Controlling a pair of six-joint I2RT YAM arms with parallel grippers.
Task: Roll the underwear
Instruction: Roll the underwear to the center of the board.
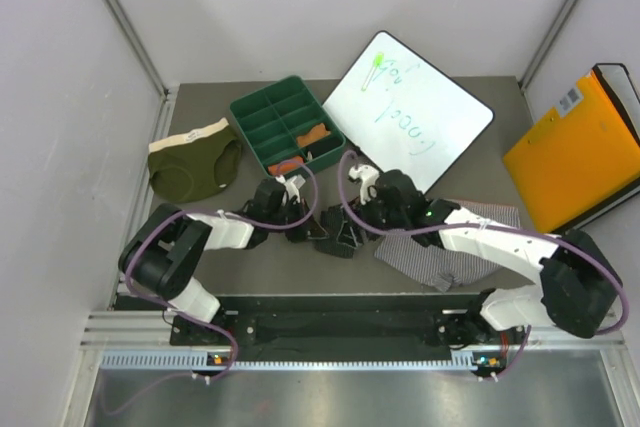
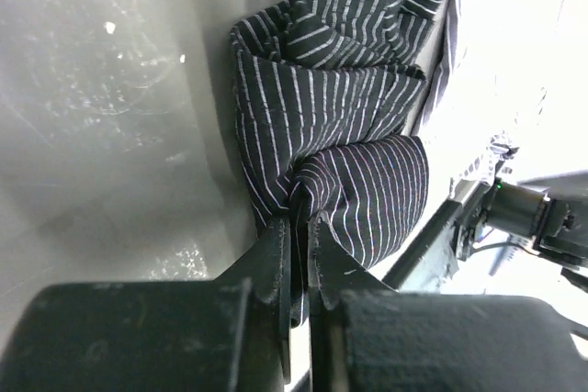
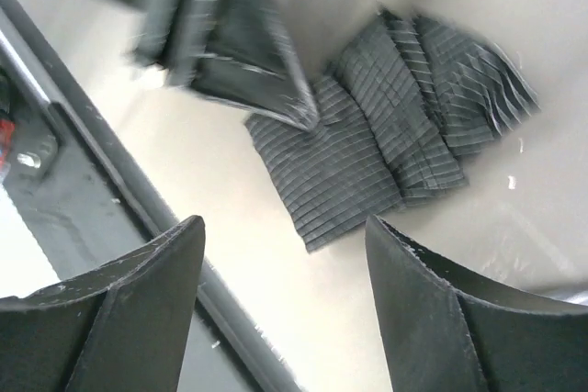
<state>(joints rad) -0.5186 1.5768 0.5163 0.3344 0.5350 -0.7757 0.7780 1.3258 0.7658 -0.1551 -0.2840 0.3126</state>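
Observation:
Black underwear with thin white stripes [image 2: 340,107] lies crumpled on the table between the two arms [image 1: 333,240]. My left gripper [image 2: 300,227] is shut on a fold at its near edge; in the top view the left gripper [image 1: 300,225] sits at the cloth's left side. The right gripper [image 3: 285,227] hovers open just above the table with nothing between its fingers, the same dark underwear [image 3: 367,149] lying beyond them. Olive green underwear with a cream waistband [image 1: 192,162] lies flat at the far left. Grey-white striped underwear [image 1: 432,259] lies partly under the right arm.
A green divided tray [image 1: 262,107] holding small orange items stands behind the grippers. A whiteboard [image 1: 410,112] lies at the back right, an orange folder [image 1: 578,152] at the far right. A metal rail [image 3: 110,172] runs along the table's near edge.

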